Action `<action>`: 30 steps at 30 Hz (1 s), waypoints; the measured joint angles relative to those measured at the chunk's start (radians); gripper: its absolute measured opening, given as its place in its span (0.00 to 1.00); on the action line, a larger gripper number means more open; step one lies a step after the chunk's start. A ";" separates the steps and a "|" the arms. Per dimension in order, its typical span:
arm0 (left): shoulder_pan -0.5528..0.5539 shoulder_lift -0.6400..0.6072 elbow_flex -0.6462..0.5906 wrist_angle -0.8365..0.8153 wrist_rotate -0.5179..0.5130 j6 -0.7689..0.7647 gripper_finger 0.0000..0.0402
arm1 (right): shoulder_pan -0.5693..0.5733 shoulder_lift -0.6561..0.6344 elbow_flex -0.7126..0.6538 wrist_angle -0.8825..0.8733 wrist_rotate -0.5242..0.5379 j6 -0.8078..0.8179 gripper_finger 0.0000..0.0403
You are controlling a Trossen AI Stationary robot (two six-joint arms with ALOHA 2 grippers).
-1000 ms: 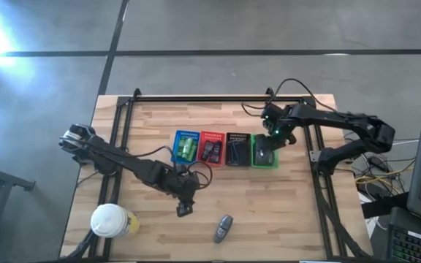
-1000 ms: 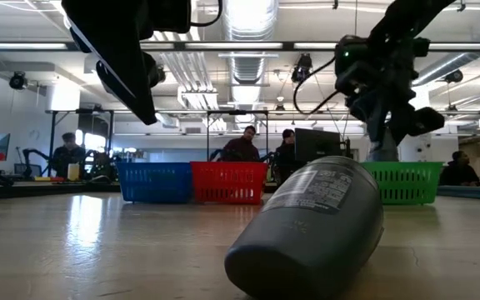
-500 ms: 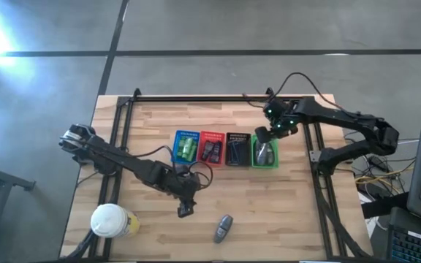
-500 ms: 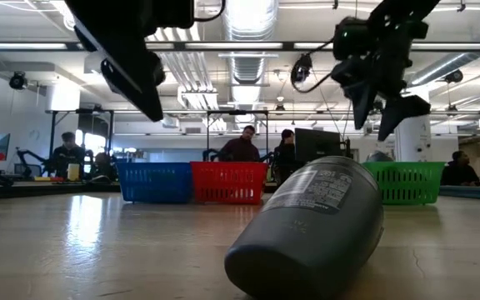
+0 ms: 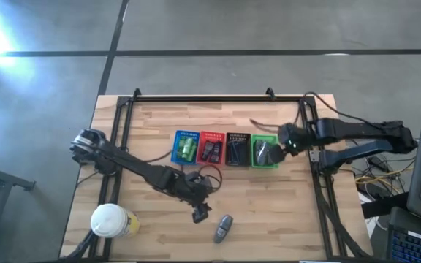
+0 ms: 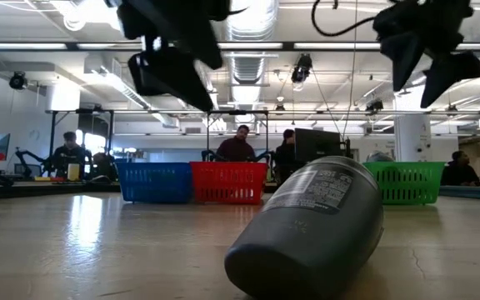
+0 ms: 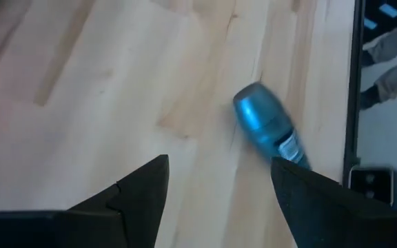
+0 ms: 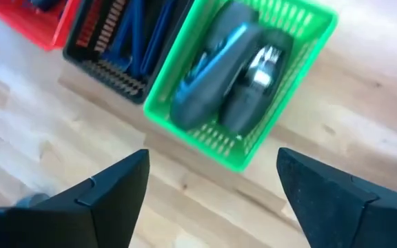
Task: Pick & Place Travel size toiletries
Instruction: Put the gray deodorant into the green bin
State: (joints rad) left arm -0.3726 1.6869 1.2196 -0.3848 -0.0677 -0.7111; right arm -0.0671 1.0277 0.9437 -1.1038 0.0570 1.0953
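Note:
A grey rounded oval piece (image 5: pixel 224 228) lies on its side on the wooden table near the front edge; it fills the foreground of the low view (image 6: pixel 315 225). My left gripper (image 5: pixel 200 212) is open and empty, just left of and above that piece, which shows ahead of its fingers in the left wrist view (image 7: pixel 267 131). My right gripper (image 5: pixel 289 141) is open and empty, raised just right of the green basket (image 5: pixel 264 152). That basket holds three grey oval pieces (image 8: pixel 229 76).
Blue (image 5: pixel 187 146), red (image 5: pixel 211 147) and black (image 5: pixel 237 148) baskets stand in a row left of the green one, holding green tubes, dark sachets and thin sticks. A white-lidded cup (image 5: pixel 112 220) stands at the near left. People stand in the room beyond the table.
My left gripper has gone toward the table's right and near edges, closer to the grey oval piece on the table. My right gripper has risen from over the green basket and drawn back toward the table's right edge. The grey piece on the table has not moved.

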 joint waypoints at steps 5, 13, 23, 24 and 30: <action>-0.024 0.149 0.166 -0.049 0.000 -0.114 0.65 | 0.205 -0.013 -0.012 -0.029 0.100 0.186 0.81; -0.059 0.394 0.491 -0.295 -0.003 -0.309 0.66 | 0.425 0.033 -0.012 -0.045 0.148 0.378 0.86; -0.091 0.589 0.769 -0.517 -0.046 -0.450 0.81 | 0.502 0.090 -0.013 -0.043 0.156 0.428 0.89; -0.091 0.598 0.776 -0.516 -0.052 -0.455 0.82 | 0.502 0.092 -0.013 -0.042 0.156 0.429 0.89; -0.092 0.626 0.773 -0.507 -0.066 -0.488 0.84 | 0.503 0.092 -0.012 -0.041 0.146 0.466 0.86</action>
State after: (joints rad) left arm -0.4644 2.3131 1.9930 -0.8917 -0.1333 -1.1988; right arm 0.4355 1.1194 0.9315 -1.1452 0.2025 1.5611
